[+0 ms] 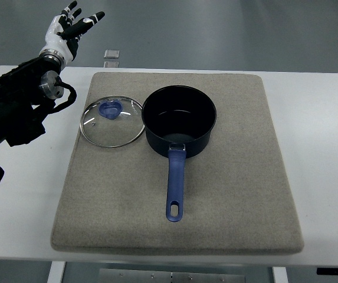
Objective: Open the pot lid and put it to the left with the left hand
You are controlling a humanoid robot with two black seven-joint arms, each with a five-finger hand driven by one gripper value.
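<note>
Round glass lid with blue knob (111, 122): lay flat on grey mat (227, 200), touching dark blue saucepan (179, 119); judged rigid, breakable, slippery.
Grip point: knob.
Left hand (71, 25): spread, empty, well clear.

A mat (227, 194) covers the middle of the table (322, 147). On it, upper centre of the frame, stands the pot (179, 121), its handle (175, 186) running toward the bottom edge. The lid (111, 122) lies flat on the mat just left of the pot, touching or nearly touching it. The left hand (68, 26) is in the upper left corner, beyond the table's far edge, well apart from the lid.
</note>
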